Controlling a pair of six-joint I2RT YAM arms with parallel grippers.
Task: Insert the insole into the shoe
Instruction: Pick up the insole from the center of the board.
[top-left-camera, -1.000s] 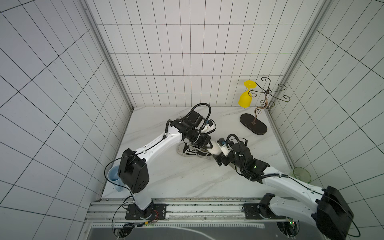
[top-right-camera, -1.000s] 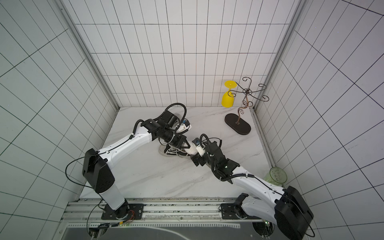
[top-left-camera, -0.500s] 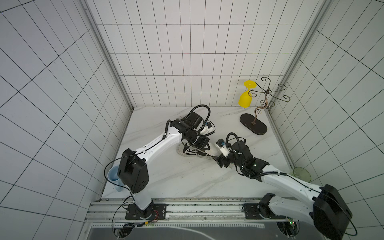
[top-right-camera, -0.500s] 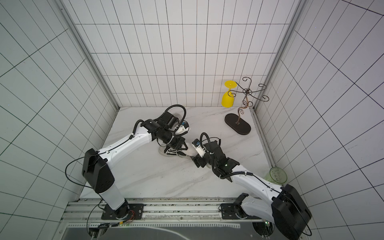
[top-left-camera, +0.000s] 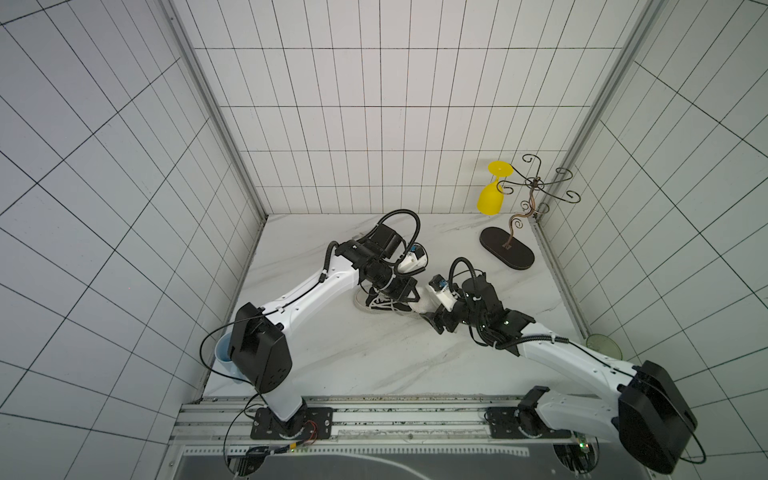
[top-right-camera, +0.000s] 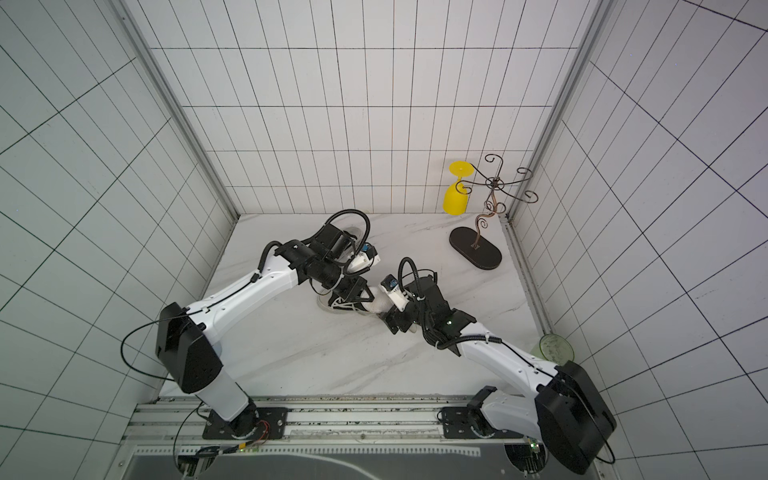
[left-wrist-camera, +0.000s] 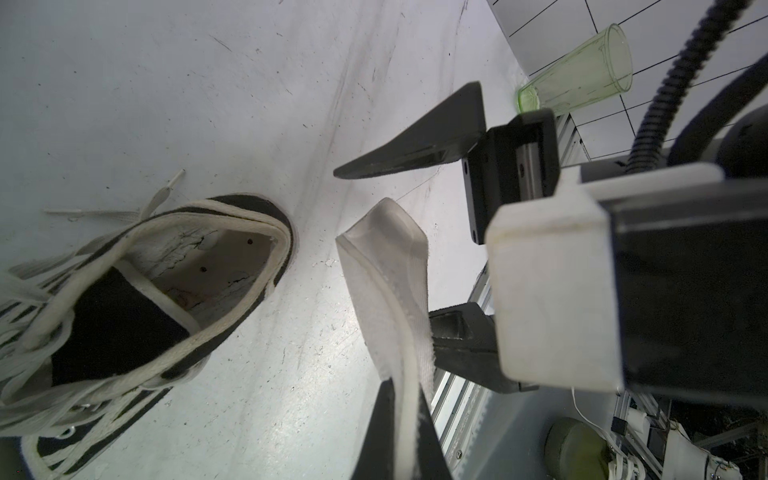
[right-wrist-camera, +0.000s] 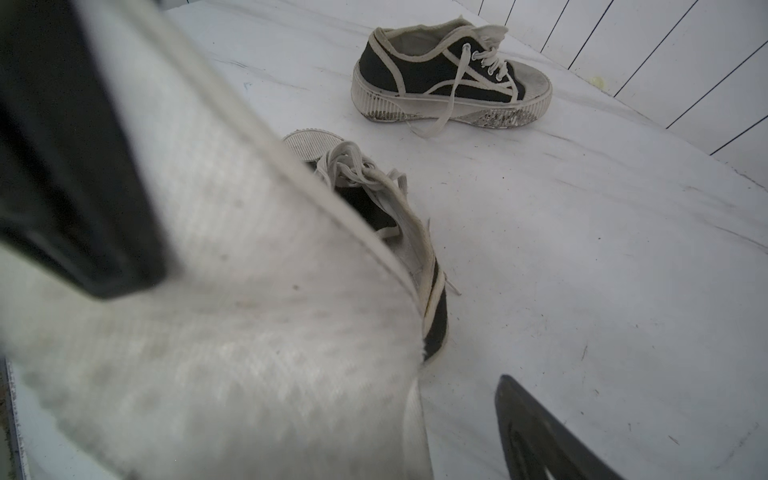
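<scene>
we see left gripper (top-left-camera: 406, 293) clamped on the white insole (left-wrist-camera: 386, 266), which sits just beside the shoe (left-wrist-camera: 104, 324) heel opening, not inside. right gripper (top-left-camera: 433, 324) wide, straddling the insole's free end.

Black canvas shoe (left-wrist-camera: 137, 299) with off-white trim and loose laces, resting on the white worktop (left-wrist-camera: 208, 83), its mouth open and cracked pale lining showing; white fabric-faced insole (left-wrist-camera: 390, 266), raised and bowed, outside the shoe near its heel.
</scene>
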